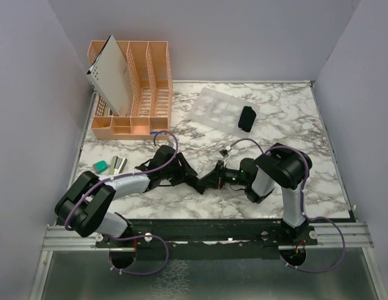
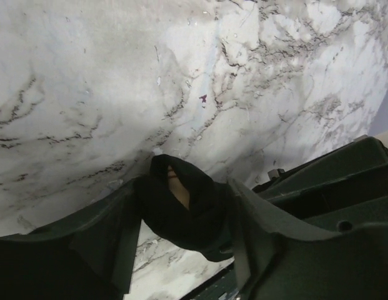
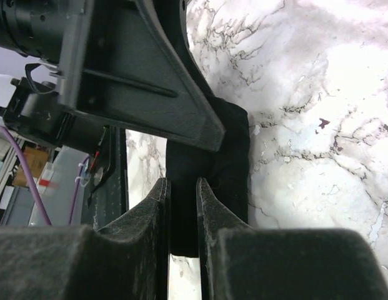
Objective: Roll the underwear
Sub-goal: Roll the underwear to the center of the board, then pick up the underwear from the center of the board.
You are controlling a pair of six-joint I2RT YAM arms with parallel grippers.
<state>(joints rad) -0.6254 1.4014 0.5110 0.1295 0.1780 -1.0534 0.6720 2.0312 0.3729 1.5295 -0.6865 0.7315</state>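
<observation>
While the right fingers [image 3: 211, 215] are pinching a fold of the black underwear [image 3: 234, 156] in a narrow gap, the left fingers [image 2: 112, 237] are standing much wider apart on either side of the same cloth. In the left wrist view the bunched fabric is filling the space between them and touching both inner faces, with a small tan patch showing near its top; whether they are actually squeezing it I cannot tell. From the top camera both arms are reaching toward each other low over the marble table [image 1: 306, 156], meeting near its front middle with the garment between them. In the right wrist view a left finger is lying just above the cloth. A second underwear [image 1: 247, 119], a small black bundle, is sitting on the right end of a clear tray [image 1: 209, 106] toward the back. An orange rack [image 1: 147, 75] is standing at the back left with a white perforated panel [image 1: 112, 72] leaning in it. A small green item [image 1: 101, 165] is lying near the left edge.
</observation>
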